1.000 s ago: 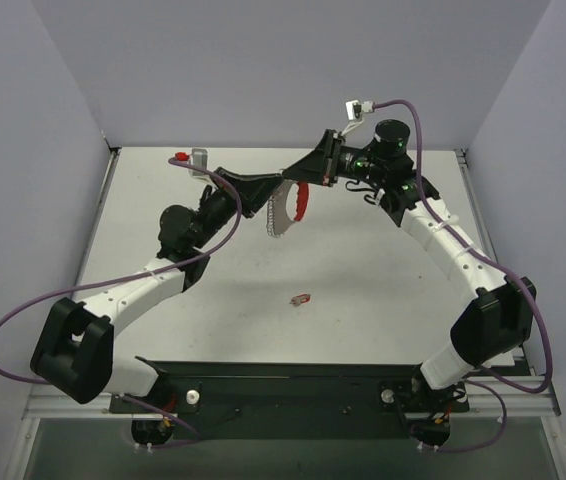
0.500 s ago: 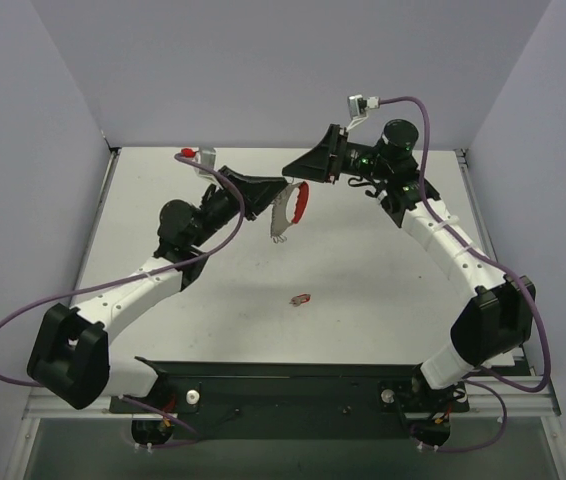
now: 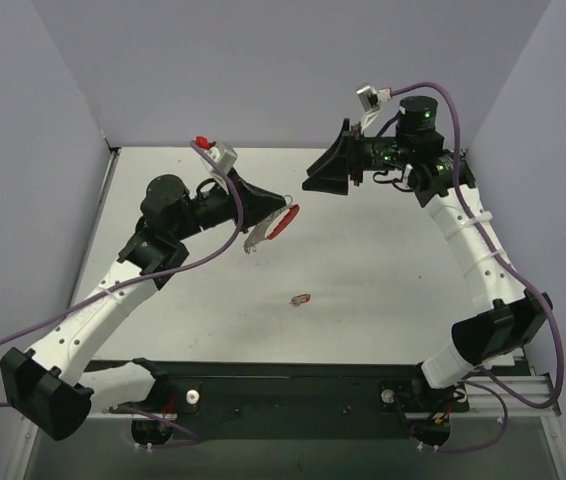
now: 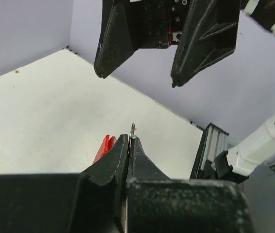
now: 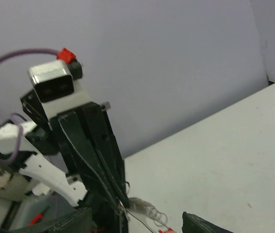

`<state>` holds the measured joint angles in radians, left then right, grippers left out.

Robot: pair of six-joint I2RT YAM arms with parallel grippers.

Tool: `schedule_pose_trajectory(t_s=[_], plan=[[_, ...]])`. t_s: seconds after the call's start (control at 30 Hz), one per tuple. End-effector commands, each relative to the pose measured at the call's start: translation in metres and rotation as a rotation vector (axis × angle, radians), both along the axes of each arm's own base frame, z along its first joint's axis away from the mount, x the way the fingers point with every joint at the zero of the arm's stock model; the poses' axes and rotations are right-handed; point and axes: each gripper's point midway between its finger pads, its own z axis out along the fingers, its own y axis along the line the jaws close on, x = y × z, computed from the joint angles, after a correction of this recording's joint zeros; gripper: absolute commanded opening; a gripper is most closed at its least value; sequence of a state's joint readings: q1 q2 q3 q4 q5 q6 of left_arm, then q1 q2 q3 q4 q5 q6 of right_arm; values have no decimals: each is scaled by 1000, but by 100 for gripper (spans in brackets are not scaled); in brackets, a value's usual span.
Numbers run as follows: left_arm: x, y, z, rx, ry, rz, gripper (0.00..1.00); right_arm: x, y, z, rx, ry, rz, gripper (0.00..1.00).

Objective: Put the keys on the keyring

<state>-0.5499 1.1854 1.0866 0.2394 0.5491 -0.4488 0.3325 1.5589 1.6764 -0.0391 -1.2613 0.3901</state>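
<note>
Jaws: L gripper (image 3: 283,200) clamps 1 keyring (image 3: 281,222) w/ keys (image 3: 256,238), R gripper (image 4: 136,77) spread.

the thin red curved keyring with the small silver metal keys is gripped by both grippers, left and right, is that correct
Not quite. Only the left gripper is shut on the thin red curved keyring with the small silver metal keys. The right gripper is open and apart from it, with nothing between its jaws. The left wrist view shows this.
</note>
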Motion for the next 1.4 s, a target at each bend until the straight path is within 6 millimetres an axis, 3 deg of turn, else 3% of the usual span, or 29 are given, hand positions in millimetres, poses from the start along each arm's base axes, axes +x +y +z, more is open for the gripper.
schedule_pose_trajectory(t_s=[0.0,0.17,0.2,0.33,0.53,1.1,1.37], plan=[[-32,7,-6,181,-27,-77,0,-41,-29,-35,-260,-180,45,73],[-51,0,-11,287,-53,-128,0,-81,-28,-78,-406,-219,177,63],[-50,0,-19,317,-27,-124,0,-94,-25,-79,-421,-245,207,62],[-53,-4,-24,350,-36,-139,0,-110,-22,-82,-416,-269,247,58],[-58,-13,-32,373,-39,-183,0,-109,-19,-76,-405,-273,247,46],[-84,-29,-25,336,-64,-329,0,-98,-7,-79,-400,-260,240,44],[-93,-35,-24,334,-63,-368,0,-95,1,-78,-386,-252,241,30]])
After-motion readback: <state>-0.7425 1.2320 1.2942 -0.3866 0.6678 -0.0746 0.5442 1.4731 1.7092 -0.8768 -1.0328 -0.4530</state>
